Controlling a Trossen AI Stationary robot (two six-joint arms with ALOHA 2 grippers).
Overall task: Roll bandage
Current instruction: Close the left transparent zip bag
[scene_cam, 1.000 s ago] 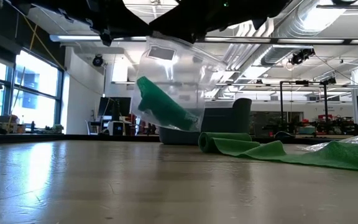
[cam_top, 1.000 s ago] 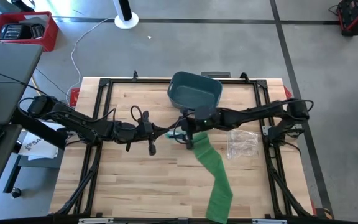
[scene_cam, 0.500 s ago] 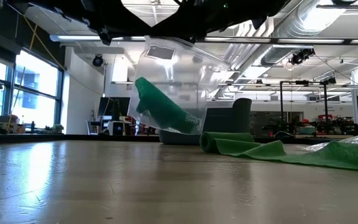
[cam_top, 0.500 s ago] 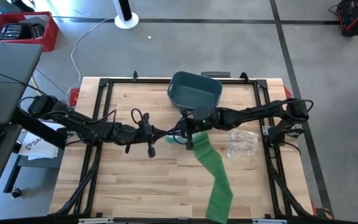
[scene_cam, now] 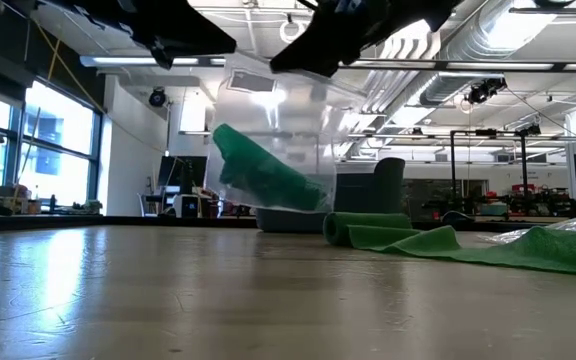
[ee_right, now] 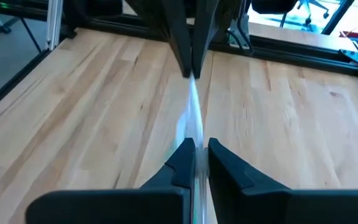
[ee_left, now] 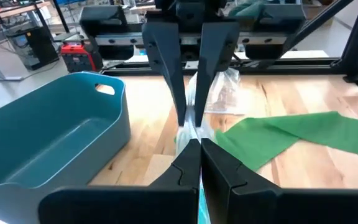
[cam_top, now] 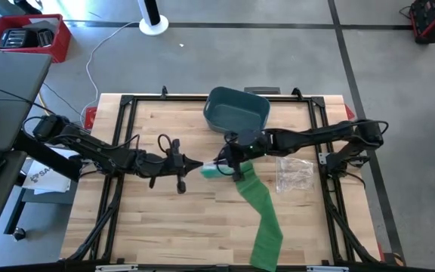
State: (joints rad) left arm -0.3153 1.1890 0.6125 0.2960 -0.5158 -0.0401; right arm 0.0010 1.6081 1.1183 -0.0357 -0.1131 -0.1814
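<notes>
Both grippers pinch one clear bag [scene_cam: 273,140] mid-worktop [cam_top: 165,219], lifted off the wood: left gripper [cam_top: 194,165] clamped on one edge, right gripper [cam_top: 223,164] on the opposite edge. Inside hangs a green bandage roll [scene_cam: 263,170]; another green bandage strip [cam_top: 261,208] lies beside.

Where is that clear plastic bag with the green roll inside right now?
The clear bag hangs above mid-table, pinched between the left tool and right tool, just in front of the teal bin.

Your right gripper [cam_top: 219,168] has clamped down on the clear bag's [scene_cam: 273,140] edge — it was open a second ago. Bag now pinched from both sides; it and the green roll [scene_cam: 266,172] inside have shifted slightly left, and the right arm's elbow has swung a bit outward.
</notes>
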